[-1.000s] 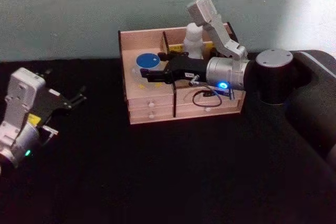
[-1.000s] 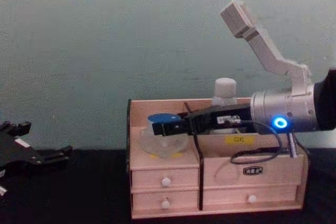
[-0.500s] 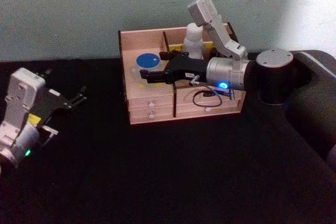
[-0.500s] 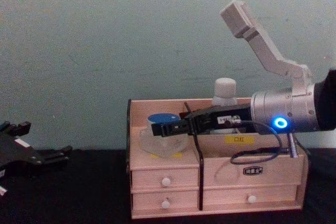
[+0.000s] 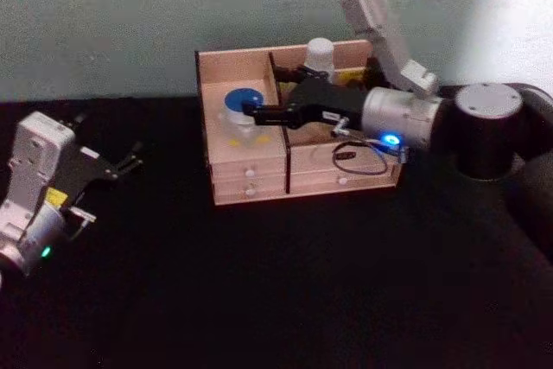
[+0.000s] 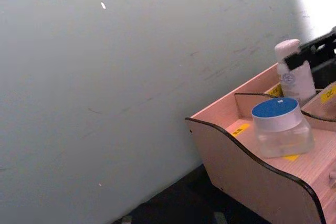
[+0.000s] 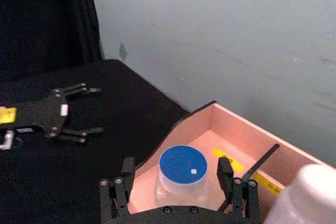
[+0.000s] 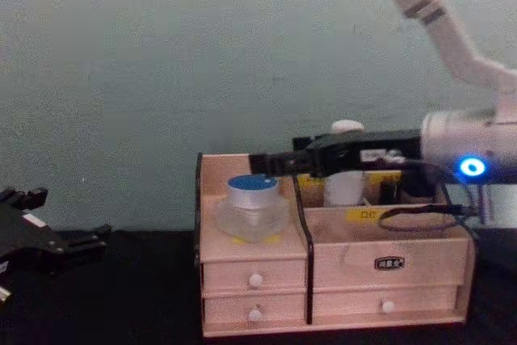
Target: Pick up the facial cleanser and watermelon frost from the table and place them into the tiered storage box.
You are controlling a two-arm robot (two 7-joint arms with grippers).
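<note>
The tiered storage box (image 5: 251, 181) (image 8: 388, 236) (image 6: 247, 169) (image 7: 247, 140) stands at the back of the black table. A clear jar with a blue lid (image 5: 243, 103) (image 8: 252, 204) (image 6: 279, 128) (image 7: 182, 165) sits on its left tier. Upright in a rear compartment is a small white bottle (image 5: 320, 52) (image 8: 346, 183) (image 6: 293, 76). I cannot tell which is the facial cleanser and which the watermelon frost. My right gripper (image 5: 251, 111) (image 8: 260, 163) (image 7: 176, 172) hovers open just above the jar, holding nothing. The left gripper (image 5: 130, 157) (image 8: 69, 214) (image 7: 97, 109) rests open at the far left.
A grey-green wall stands close behind the box. The box front has two rows of white-knobbed drawers (image 8: 255, 280). Black tabletop (image 5: 285, 283) stretches in front of the box and between it and the left arm.
My right gripper has let go of the jar, risen above it and drawn back a little to the right; the jar stays on the left tier. The left arm has not moved.
</note>
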